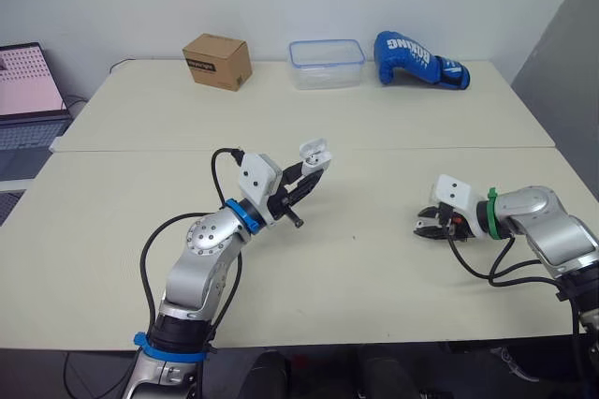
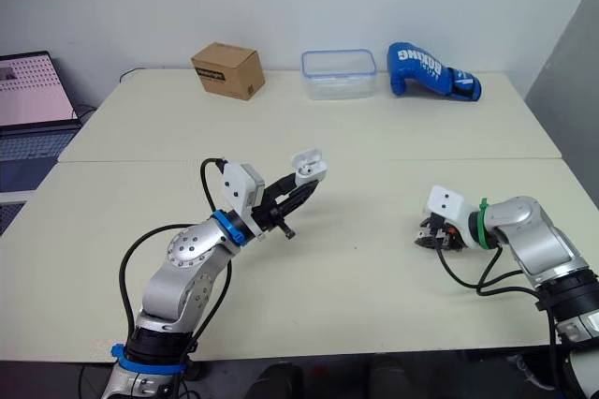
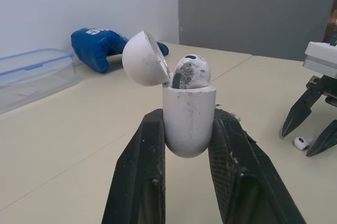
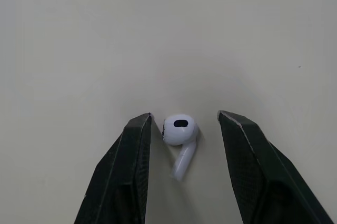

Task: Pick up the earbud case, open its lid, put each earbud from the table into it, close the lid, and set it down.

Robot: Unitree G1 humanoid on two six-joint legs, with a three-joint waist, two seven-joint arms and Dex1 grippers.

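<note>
The case (image 3: 188,121) is off the worktop (image 1: 374,127), clamped between the fingers of the left end effector (image 1: 312,172). Its lid (image 3: 143,58) is swung open and one earbud (image 3: 189,71) sits inside. The second earbud (image 4: 180,129) lies on the worktop between the spread fingers of the right end effector (image 4: 184,114), which are not closed on it. A box (image 1: 217,61), tub (image 1: 327,63) and glove (image 1: 416,59) sit at the far edge.

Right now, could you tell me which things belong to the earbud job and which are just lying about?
Job: earbud case, lid open, with a seated earbud, held in the left gripper; loose earbud on the table, between the open fingers of the right gripper.

Lying about: cardboard box, clear plastic container, blue boxing glove, laptop.
</note>
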